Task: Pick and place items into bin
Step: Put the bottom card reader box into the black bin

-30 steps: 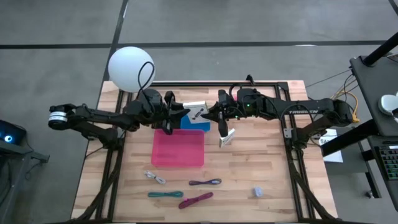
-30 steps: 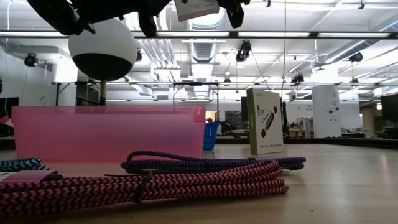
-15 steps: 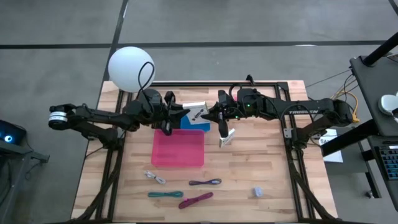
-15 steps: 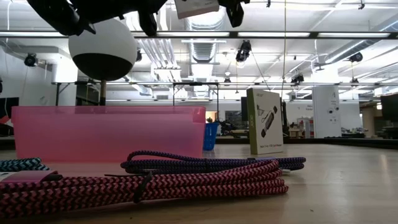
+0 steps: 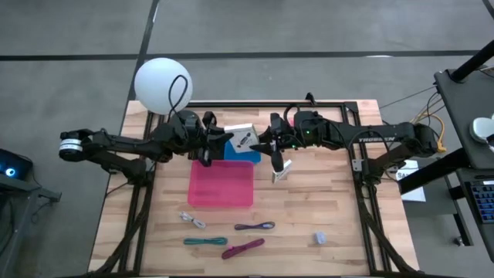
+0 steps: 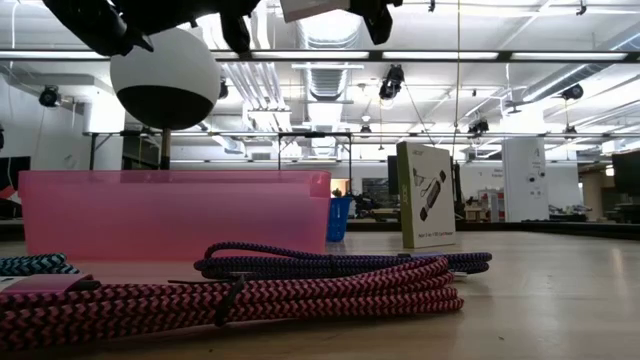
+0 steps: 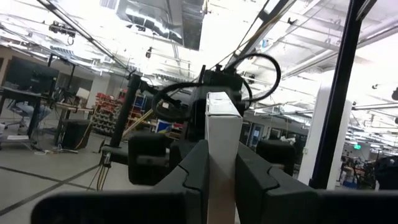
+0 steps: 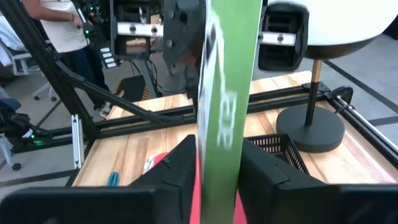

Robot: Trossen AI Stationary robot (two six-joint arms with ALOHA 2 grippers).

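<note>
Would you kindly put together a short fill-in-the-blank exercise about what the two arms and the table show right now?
1. The white-and-green box is held in the air between the left gripper and the ____ gripper.
2. The bin on the table is ____ in colour.
3. In the low view, a second box stands ____ on the table.
4. The cords lie ____ the bin, on the wood.

Missing words: right; pink; upright; outside
</note>
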